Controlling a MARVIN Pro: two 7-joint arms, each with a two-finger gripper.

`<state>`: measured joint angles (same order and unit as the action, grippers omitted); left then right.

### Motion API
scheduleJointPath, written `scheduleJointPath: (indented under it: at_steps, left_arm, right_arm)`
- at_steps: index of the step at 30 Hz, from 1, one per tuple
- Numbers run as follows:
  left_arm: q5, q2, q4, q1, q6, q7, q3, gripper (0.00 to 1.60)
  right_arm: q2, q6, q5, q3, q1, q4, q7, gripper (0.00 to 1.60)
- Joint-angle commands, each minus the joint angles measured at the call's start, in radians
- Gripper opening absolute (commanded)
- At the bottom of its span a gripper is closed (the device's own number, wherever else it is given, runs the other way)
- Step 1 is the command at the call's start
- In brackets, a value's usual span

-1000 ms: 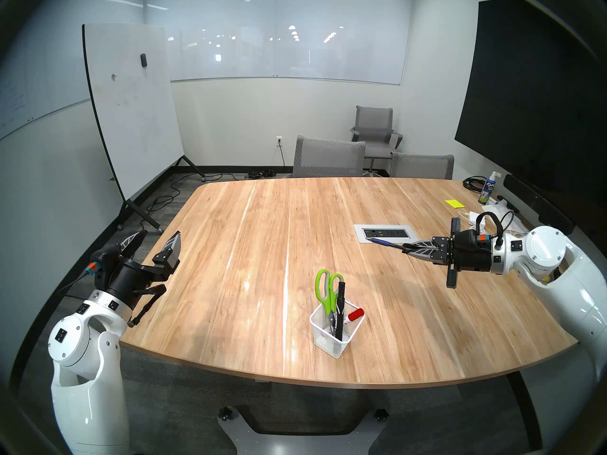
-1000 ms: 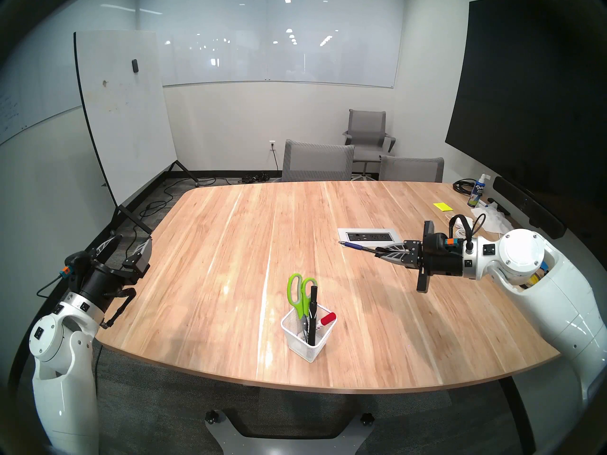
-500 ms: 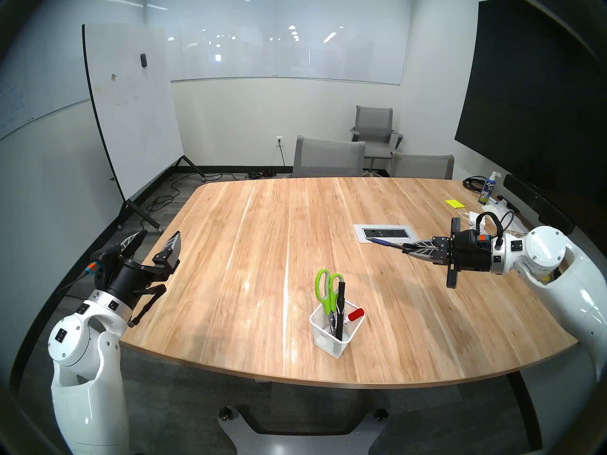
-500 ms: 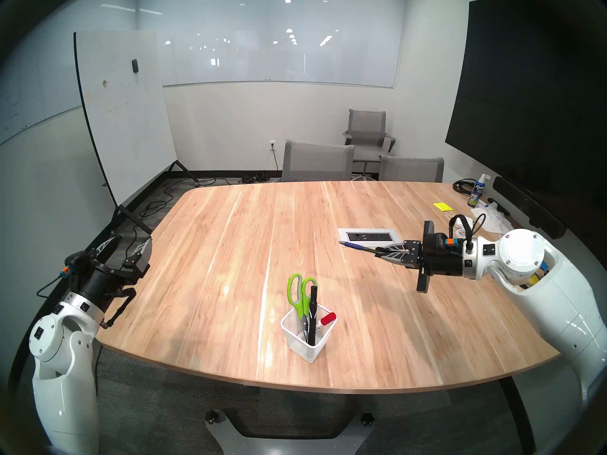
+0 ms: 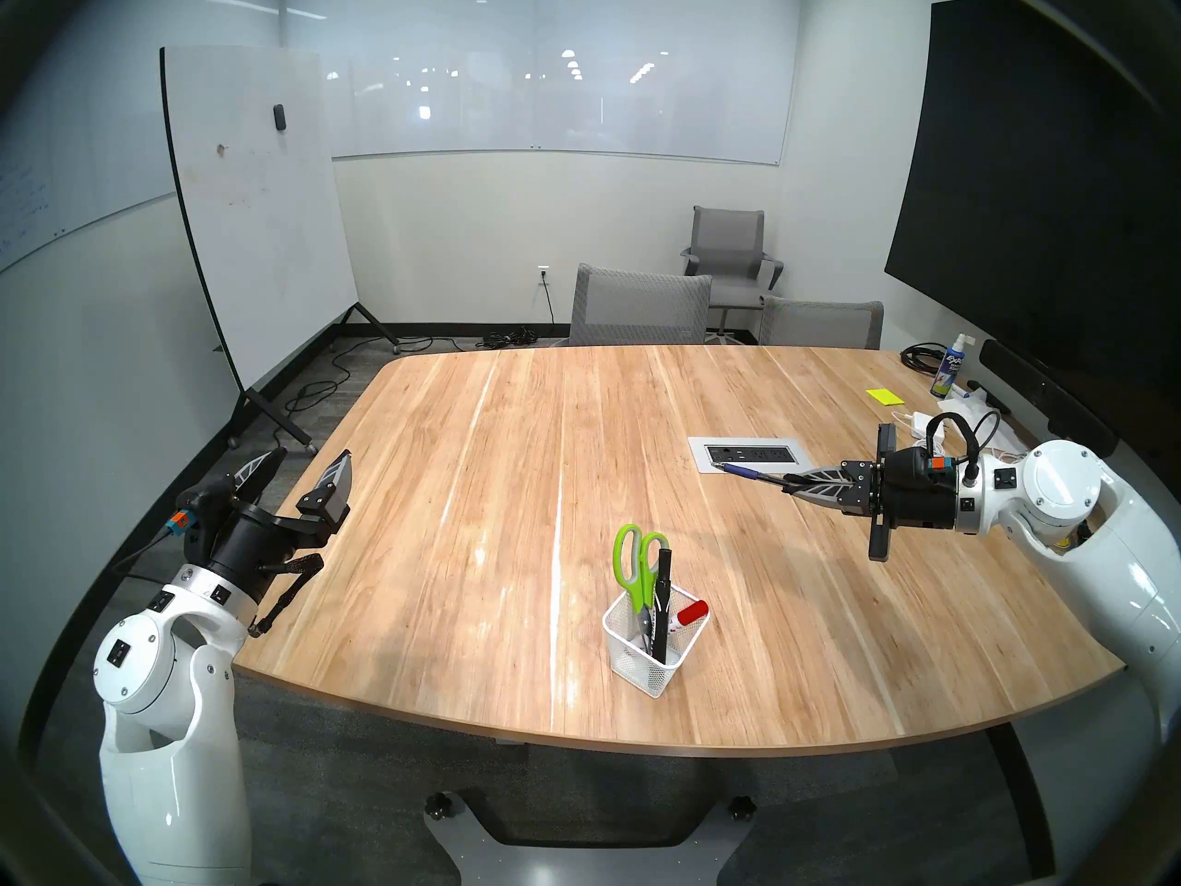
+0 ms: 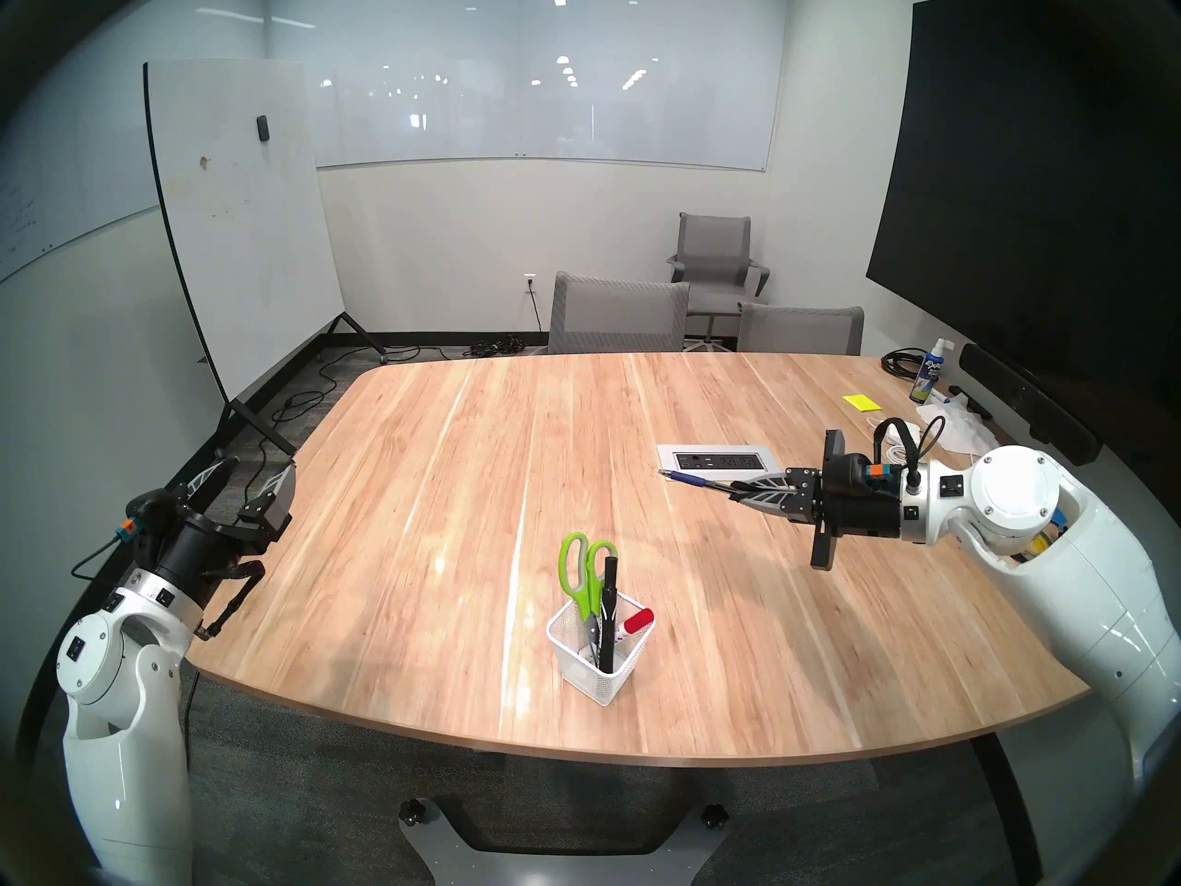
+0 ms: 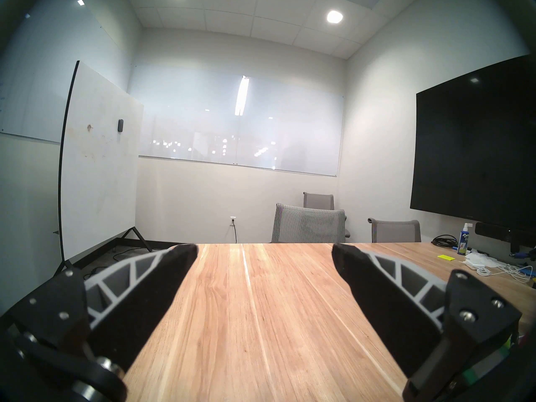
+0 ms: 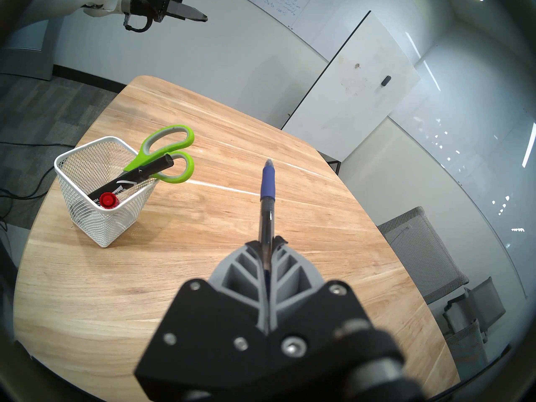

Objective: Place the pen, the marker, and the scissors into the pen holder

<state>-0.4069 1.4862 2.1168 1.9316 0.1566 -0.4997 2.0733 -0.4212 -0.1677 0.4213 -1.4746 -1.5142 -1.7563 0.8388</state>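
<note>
Clamped on the pen (image 8: 267, 207), the right gripper (image 8: 266, 243) hangs above the wooden table (image 5: 486, 546) on its right side, both fingers pressed flat against the clear barrel. Only the front part of the pen sticks out past the fingertips — a blue rubber grip, then a pale tip pointing away from the wrist and slightly down toward the tabletop. The pen holder (image 8: 95, 218), a white wire-mesh cup with a square rim, stands upright near the table's front edge, well apart from the held pen and off to the gripper's left in the right wrist view. In it stand the scissors (image 5: 632, 565), lime-green loops up and blades down, a black marker (image 8: 136, 178) leaning across them, and a red-capped marker (image 8: 108, 200) leaning in a corner of the rim.

At the table's left edge the left gripper (image 7: 264, 255) is raised, its fingers spread wide with nothing between them.

From the head camera the pen reads only as a thin dark line with a blue stretch over the power outlet panel (image 5: 744, 453); the right wrist view shows its barrel pinched between the pads. The left wrist view looks down the bare table toward grey chairs (image 7: 310, 227) and catches only slivers of the task's things at its right edge.
</note>
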Motion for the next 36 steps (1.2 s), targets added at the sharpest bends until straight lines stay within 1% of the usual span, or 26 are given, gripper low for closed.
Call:
scheduleJointPath:
  at_steps: [1,36]
  left_arm:
    - [0.0,0.002,0.022,-0.001,-0.001,0.001,-0.002,1.6]
    - [0.0,0.002,0.022,-0.001,-0.001,0.001,-0.002,1.6]
  right_arm:
    - [0.003,-0.001,0.002,-0.011,0.013,-0.005,-0.003,0.0]
    - [0.003,-0.001,0.002,-0.011,0.013,-0.005,-0.003,0.0]
